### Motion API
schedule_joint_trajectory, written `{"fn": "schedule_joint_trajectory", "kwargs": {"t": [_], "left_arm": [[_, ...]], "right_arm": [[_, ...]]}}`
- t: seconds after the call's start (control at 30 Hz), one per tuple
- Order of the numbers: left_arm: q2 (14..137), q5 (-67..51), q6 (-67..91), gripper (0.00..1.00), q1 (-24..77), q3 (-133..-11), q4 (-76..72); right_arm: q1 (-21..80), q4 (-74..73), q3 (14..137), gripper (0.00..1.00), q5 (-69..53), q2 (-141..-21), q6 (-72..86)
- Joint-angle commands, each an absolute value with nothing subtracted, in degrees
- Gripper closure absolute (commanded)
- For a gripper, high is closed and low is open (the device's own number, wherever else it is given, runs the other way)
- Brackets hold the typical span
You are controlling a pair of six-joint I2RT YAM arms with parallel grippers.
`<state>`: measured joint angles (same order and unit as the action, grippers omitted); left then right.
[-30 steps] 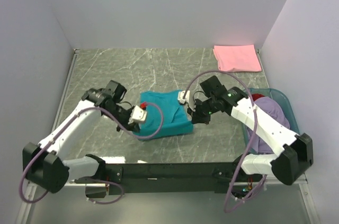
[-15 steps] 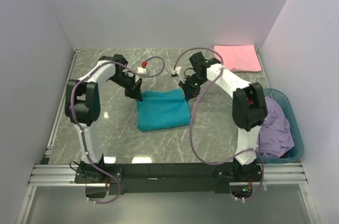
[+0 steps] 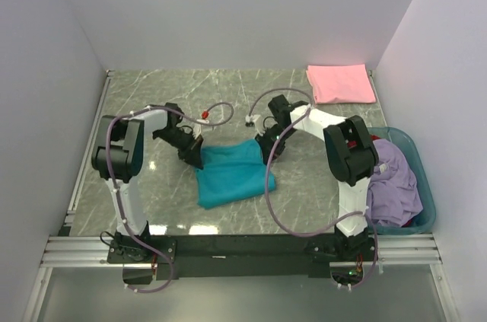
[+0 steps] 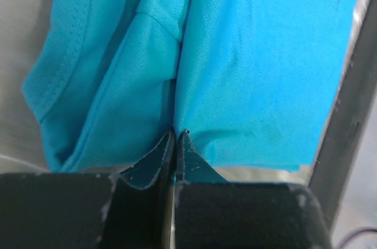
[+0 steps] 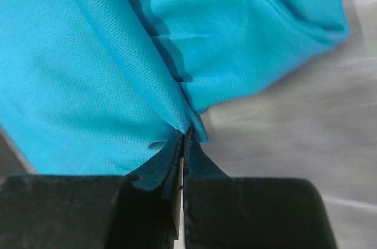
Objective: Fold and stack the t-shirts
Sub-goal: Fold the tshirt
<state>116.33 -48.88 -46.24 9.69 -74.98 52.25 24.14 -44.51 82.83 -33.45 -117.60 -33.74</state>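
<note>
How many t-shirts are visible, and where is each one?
3. The teal t-shirt lies mid-table; the pink t-shirt is folded in the far right corner; the lavender t-shirt fills the basket. Others may be hidden under it.

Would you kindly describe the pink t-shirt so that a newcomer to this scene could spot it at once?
Start at the grey marbled table and look to its far right corner. The pink t-shirt lies there, folded into a flat rectangle. Unlike the teal t-shirt mid-table and the lavender t-shirt heaped in the basket, it lies alone.
</note>
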Motion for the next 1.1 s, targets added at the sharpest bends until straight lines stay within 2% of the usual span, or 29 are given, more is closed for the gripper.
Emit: {"fn": "schedule_joint_trajectory", "kwargs": {"t": [0.0, 0.07, 0.1, 0.13, 0.17, 0.23, 0.33, 0.4, 0.53, 0.63, 0.83, 1.07], "left_arm": [[108.4, -48.9, -48.7, 0.94, 9.8, -68.0, 53.4], [104.2, -48.8, -49.5, 0.9, 9.6, -64.8, 53.4], [102.7, -49.0, -50.8, 0.87, 9.5, -64.1, 53.7], [101.3, -49.5, -51.6, 0.77, 9.5, -63.6, 54.2], [98.6, -50.7, -52.4, 0.7, 9.5, -63.5, 54.9], [96.3, -52.4, -54.2, 0.54, 9.5, -64.0, 57.4], [92.4, -54.9, -54.1, 0.48, 10.3, -65.8, 57.1], [89.9, -55.3, -52.3, 0.48, 12.6, -66.5, 53.6], [87.3, -51.0, -50.8, 0.51, 20.1, -65.2, 46.3], [87.7, -47.3, -49.7, 0.53, 24.8, -62.4, 40.5], [92.3, -43.3, -50.2, 0.52, 29.4, -60.6, 36.2], [96.3, -39.5, -50.3, 0.49, 31.9, -59.4, 35.0]], "right_arm": [[27.6, -44.1, 74.2, 1.0, -36.3, -110.4, -30.2], [28.3, -44.2, 70.3, 0.98, -39.4, -106.1, -28.0], [28.3, -44.7, 69.9, 0.91, -40.3, -104.9, -27.3], [28.0, -47.0, 69.8, 0.84, -41.5, -104.0, -26.0], [27.6, -48.2, 70.5, 0.68, -42.4, -102.4, -25.7], [25.3, -50.2, 71.7, 0.5, -44.0, -101.0, -24.2], [22.0, -50.5, 76.7, 0.5, -47.5, -100.5, -21.2], [20.3, -49.6, 81.2, 0.53, -49.4, -102.8, -18.1], [20.6, -43.5, 85.8, 0.71, -54.6, -108.7, -7.3], [21.4, -35.6, 85.0, 0.78, -55.8, -110.6, -0.1], [23.7, -27.1, 83.0, 0.8, -57.1, -115.3, 9.9], [25.8, -24.1, 81.0, 0.81, -57.7, -117.8, 11.3]]}}
